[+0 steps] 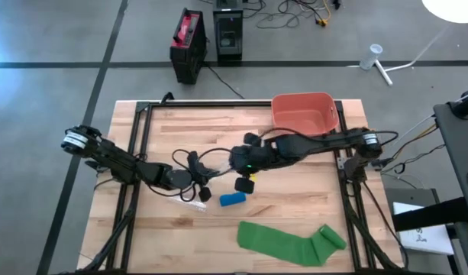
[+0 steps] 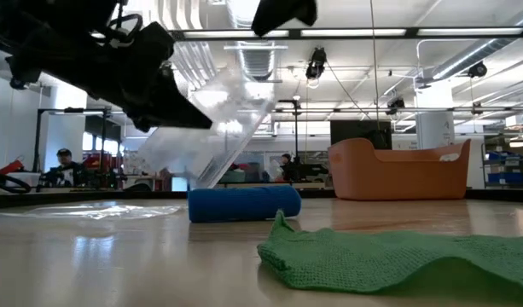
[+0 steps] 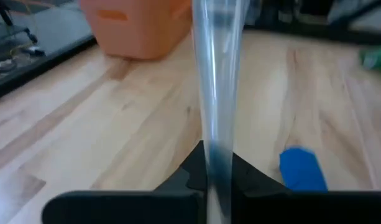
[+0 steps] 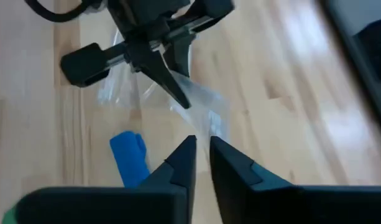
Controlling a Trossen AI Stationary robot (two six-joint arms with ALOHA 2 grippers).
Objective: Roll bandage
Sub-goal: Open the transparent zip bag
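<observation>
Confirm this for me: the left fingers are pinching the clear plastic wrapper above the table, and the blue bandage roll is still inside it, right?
Not quite. The left gripper does pinch the clear plastic wrapper above the table, but the blue bandage roll is outside it, lying on the wood. The low view shows this.

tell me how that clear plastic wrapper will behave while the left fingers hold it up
Likely floppy: the thin clear plastic wrapper hangs crumpled from the left gripper, pinched flat between its closed fingers. Probably very light, since it drapes without stretching. Its glossy film looks slippery, so it may slide out if the right gripper, nearby, tugs it.
</observation>
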